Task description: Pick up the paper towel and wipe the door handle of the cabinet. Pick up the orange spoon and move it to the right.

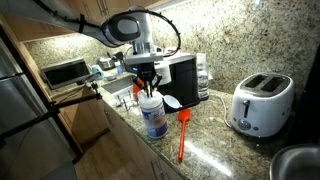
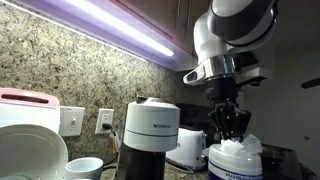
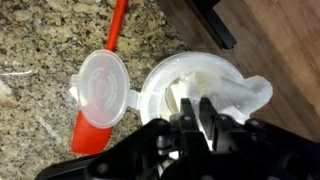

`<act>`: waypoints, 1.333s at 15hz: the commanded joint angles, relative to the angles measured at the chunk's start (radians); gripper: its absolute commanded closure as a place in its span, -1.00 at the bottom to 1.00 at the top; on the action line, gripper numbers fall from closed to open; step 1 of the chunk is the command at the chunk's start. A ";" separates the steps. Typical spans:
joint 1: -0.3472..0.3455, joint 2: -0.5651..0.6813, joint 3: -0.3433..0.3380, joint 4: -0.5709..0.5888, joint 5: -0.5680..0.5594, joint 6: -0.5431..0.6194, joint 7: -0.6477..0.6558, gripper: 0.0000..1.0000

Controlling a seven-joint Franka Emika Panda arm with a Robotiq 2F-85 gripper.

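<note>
**Wrist view: paper towel [image 3: 250,95] directly under the gripper [image 3: 197,112]**

Jaws stand nearly together over the tuft sprouting from the wipes canister [image 3: 158,80]; whether they pinch it I cannot tell. The orange spoon [image 3: 117,30] lies on the granite counter [image 3: 40,50] just beside the canister, its handle running off along the counter.

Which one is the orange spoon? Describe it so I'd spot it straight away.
Start at the speckled granite countertop and its white two-slot toaster. Between that toaster and the white blue-labelled cylindrical tub lies the long slim orange spoon. Its neighbours are white and upright; it lies flat, a thin stick with a rounded head.
</note>
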State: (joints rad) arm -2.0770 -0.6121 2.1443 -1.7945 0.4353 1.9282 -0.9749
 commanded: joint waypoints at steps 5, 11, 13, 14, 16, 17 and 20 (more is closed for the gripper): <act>0.006 -0.040 -0.012 0.059 -0.010 -0.044 0.011 -0.55; 0.027 -0.033 -0.034 0.068 -0.030 -0.051 0.014 -1.00; 0.035 -0.031 -0.044 0.074 -0.040 -0.047 0.017 -1.00; 0.037 -0.031 -0.046 0.078 -0.045 -0.047 0.016 -1.00; 0.038 -0.032 -0.049 0.084 -0.049 -0.033 0.014 -1.00; 0.041 -0.036 -0.053 0.087 -0.049 -0.022 0.022 -1.00; 0.049 -0.050 -0.065 0.096 -0.048 0.013 0.045 -1.00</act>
State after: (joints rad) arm -2.0433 -0.6387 2.1047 -1.7230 0.4012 1.9278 -0.9693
